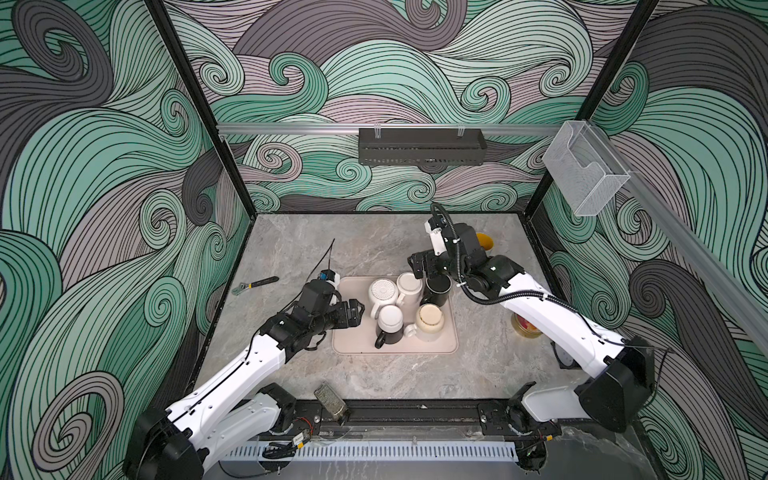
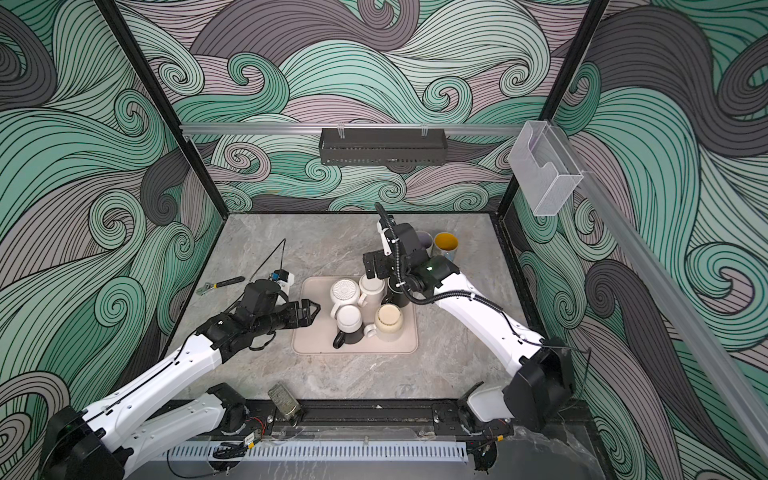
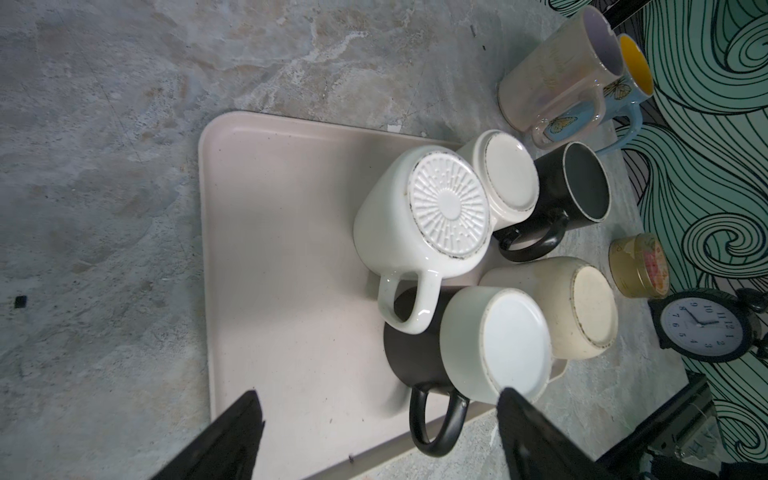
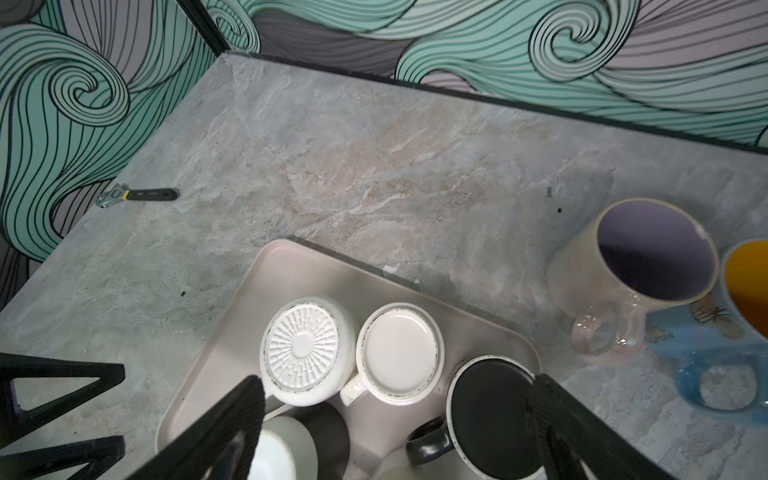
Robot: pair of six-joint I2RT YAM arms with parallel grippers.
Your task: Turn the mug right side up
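Marble-look tabletop (image 1: 291, 249), beige tray (image 1: 353, 345) at centre. Five mugs crowd the tray's right half.

Black mug (image 1: 436, 289): stands upright, mouth up, in the tray's far right corner. Its handle points toward the cream mug (image 1: 430, 318). It sits just beside the plain white mug (image 1: 409, 284).

The other four are base up: the ribbed-base white mug (image 1: 382, 291), the plain white mug, the cream speckled one, and a black-and-white mug (image 1: 390, 322) with a black handle at the near side.

Right gripper (image 4: 397, 380): hangs over the tray's far edge, above the plain white and black mugs. Jaws are spread wide and clamp nothing. In the right wrist view one finger crosses the black mug's rim; whether they touch cannot be told.

Left gripper (image 3: 379, 395): sits low over the tray's left part, aimed at the mug cluster. Jaws are wide and hold nothing.

Off the tray, far right: a pink mug (image 4: 648, 249) with a lilac inside and a blue butterfly mug (image 4: 748, 282) with a yellow inside, both upright and touching. An adjustable wrench (image 1: 254, 285) lies left of the tray. A small jar (image 3: 640, 266) and a clock (image 3: 702, 328) sit to the tray's right.
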